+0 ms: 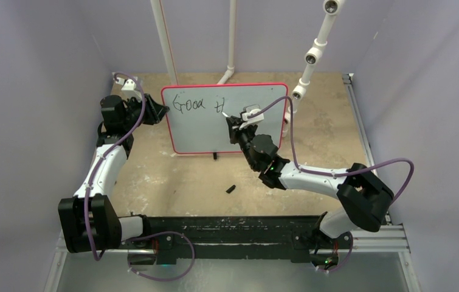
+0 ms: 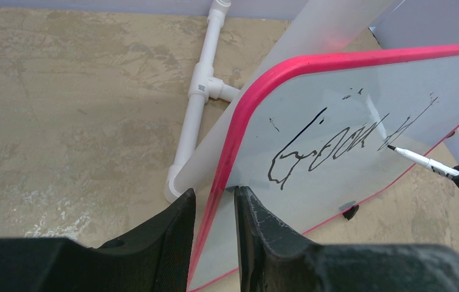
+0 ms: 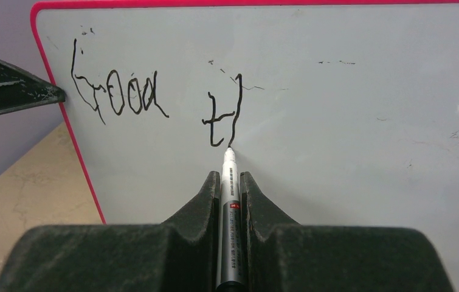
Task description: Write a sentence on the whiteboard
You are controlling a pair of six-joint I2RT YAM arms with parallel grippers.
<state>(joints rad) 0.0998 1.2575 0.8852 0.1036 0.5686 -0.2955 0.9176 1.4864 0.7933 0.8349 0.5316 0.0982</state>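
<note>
Right claw (image 3: 230, 182), nearest the lens in its wrist view: both fingers clenched on the barrel of a marker (image 3: 229, 207), which runs straight out between them and fills the narrow gap. Nib touches the whiteboard (image 3: 360, 134) at the foot of a tall down-stroke. Sentence (image 3: 123, 97) so far: "Good" complete at the board's upper left, then a crossed "t" and one upright stroke just right of it, which I judge to be the stem of an "h". So the first word is done and the second barely begun. The rest of that line and the whole lower half are blank apart from faint smudges. Estimate: roughly a quarter through. Left claw (image 2: 213, 198): fingers nearly closed, straddling the pink rim at the board's left edge, one on the face side and one behind, grasping it, presumably to steady the board. From above, near to far: a small black cap-like piece (image 1: 231, 189) loose on the tabletop (image 1: 172, 182), apart from the board. Then the board itself, standing on its long edge on small black feet (image 1: 215, 156), face toward the arms. White pipe frame (image 2: 199, 91) behind it.
</note>
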